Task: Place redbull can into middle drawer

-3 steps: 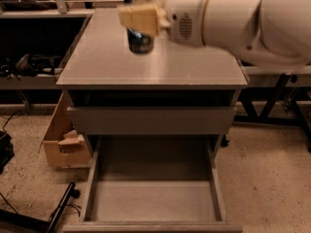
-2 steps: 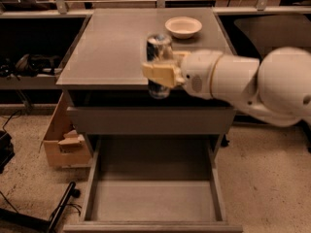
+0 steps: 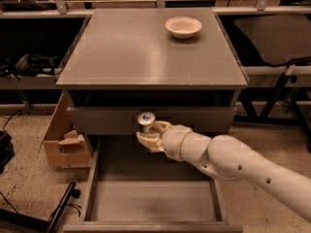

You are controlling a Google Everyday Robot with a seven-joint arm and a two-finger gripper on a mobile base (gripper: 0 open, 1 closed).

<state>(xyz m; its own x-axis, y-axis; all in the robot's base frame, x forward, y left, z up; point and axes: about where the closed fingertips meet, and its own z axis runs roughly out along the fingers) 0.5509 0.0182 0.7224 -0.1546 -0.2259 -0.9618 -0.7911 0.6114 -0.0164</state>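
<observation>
The redbull can (image 3: 146,121) is held upright in my gripper (image 3: 151,134); only its shiny silver top and a bit of blue side show. The gripper is shut on the can, in front of the plain grey drawer front (image 3: 97,120) and above the back of the open middle drawer (image 3: 151,200). That drawer is pulled out toward the camera, wide and shallow with a flat grey floor and low side walls. My white arm (image 3: 233,166) reaches in from the lower right.
A white bowl (image 3: 183,26) sits on the cabinet top (image 3: 121,47) at the back right. A cardboard box (image 3: 63,140) stands on the floor left of the cabinet. Dark shelving and frames flank both sides. A black rod (image 3: 58,210) lies at lower left.
The gripper has carried the can from above the cabinet top down over its front edge, to a spot before the drawer front and above the open drawer.
</observation>
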